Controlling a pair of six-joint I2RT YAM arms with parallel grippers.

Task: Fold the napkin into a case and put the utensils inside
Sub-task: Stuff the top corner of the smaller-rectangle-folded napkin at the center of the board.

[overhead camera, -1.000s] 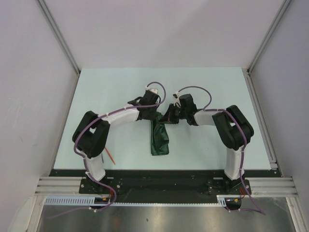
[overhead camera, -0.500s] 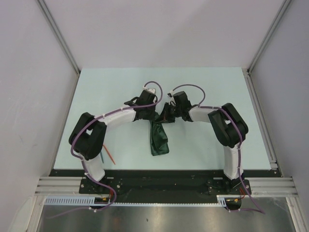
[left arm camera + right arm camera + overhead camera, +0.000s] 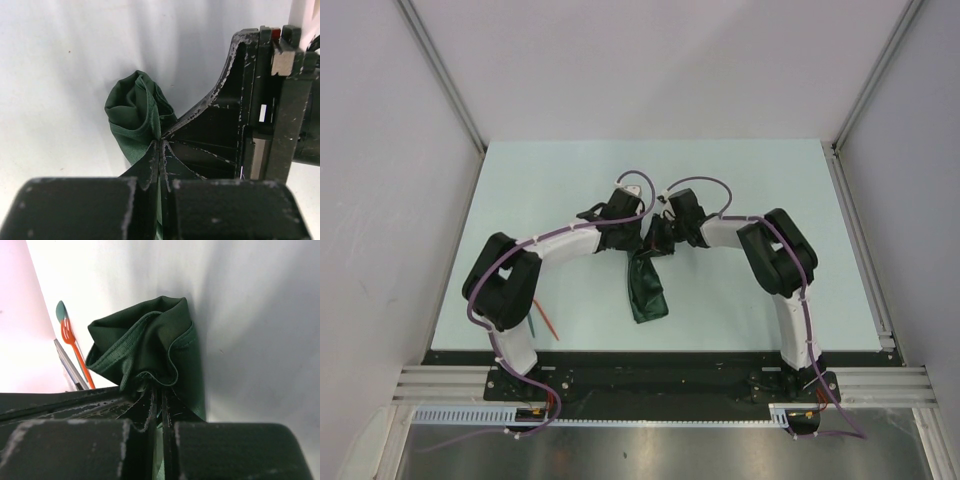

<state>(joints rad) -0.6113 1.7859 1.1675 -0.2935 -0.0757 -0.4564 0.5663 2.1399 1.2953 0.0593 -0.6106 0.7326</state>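
Where the two arms meet over the middle of the table [image 3: 750, 190], the napkin [image 3: 648, 288] shows as a long, narrow dark green bundle, its far end lifted and its near end seemingly resting on the surface. Left gripper [image 3: 161, 150]: jaws pressed together on a bunched fold of the cloth. Right gripper [image 3: 157, 388]: likewise pinched tight on a hem at the same end, just beside the left. Utensils: orange fork [image 3: 75, 347] and teal piece [image 3: 61, 310], side by side on the table near the left arm's base, well apart from the napkin, untouched. Condition: layers crumpled and rolled at the held end, fold judged unfinished. Risks: with both grips crowded onto one small bunch, uneven pulling may twist the layers or drag the loose end askew; a thin hem may slip free; a closed-up mouth would leave no opening for the utensils.
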